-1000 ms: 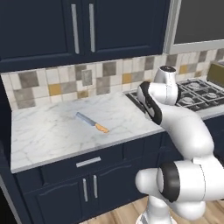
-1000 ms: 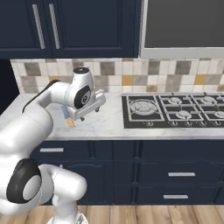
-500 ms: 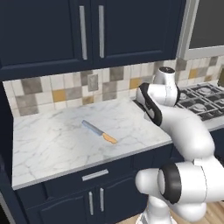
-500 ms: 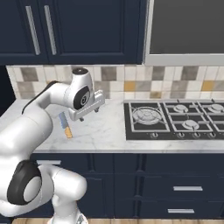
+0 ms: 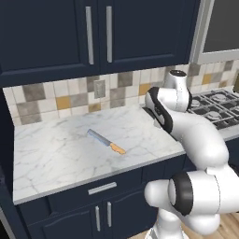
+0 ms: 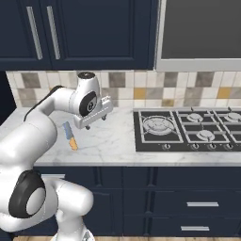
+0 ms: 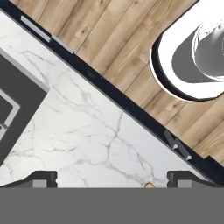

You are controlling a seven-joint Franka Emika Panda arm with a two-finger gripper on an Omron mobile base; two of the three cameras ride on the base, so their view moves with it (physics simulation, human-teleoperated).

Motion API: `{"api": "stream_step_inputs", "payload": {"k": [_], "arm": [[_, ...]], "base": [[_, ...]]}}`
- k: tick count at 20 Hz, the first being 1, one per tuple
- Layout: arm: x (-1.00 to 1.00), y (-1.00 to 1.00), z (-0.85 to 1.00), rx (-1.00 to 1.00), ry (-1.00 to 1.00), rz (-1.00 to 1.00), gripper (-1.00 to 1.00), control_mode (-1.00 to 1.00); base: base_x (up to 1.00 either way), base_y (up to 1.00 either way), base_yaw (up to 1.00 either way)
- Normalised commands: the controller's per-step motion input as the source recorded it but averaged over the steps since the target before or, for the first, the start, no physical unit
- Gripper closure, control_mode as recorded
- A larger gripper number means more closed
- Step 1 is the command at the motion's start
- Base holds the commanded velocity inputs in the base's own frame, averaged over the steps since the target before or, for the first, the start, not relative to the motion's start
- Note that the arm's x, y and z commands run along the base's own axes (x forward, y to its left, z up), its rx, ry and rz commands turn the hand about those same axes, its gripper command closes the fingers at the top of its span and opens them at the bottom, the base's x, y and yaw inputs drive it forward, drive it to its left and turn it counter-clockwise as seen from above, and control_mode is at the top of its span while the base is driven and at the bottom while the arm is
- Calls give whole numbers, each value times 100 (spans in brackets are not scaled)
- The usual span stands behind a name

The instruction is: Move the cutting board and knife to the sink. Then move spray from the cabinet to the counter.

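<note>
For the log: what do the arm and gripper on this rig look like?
A glossy white arm built of rounded, tube-like links, with dark grey to black bands at the joints and a round dark cap on the wrist. The gripper is a white block-shaped hand, and its two small dark finger tips show in the hand view. No cables can be seen.

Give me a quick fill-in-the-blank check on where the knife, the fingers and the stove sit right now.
1. The knife lies flat on the ____ counter.
2. Its handle is coloured ____.
3. The gripper has its fingers spread ____, gripping nothing.
4. In the right base view, the gas hob lies to the ____ of the knife.

Missing words: marble; orange; open; right
</note>
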Motion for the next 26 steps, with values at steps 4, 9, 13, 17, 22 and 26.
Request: {"api": "stream_step_inputs", "payload": {"k": [4, 9, 13, 17, 22, 26], "arm": [[0, 0, 0, 0, 0, 0, -100, 100], [0, 0, 0, 0, 0, 0, -100, 100], [0, 0, 0, 0, 0, 0, -100, 100], [0, 6, -16, 0, 1, 6, -100, -100], [0, 18, -28, 0, 16, 39, -100, -100], [3, 14, -16, 0, 15, 47, -100, -100]], "base": [[0, 0, 0], [0, 0, 0], [0, 0, 0], [0, 0, 0], [0, 0, 0], [0, 0, 0]]}}
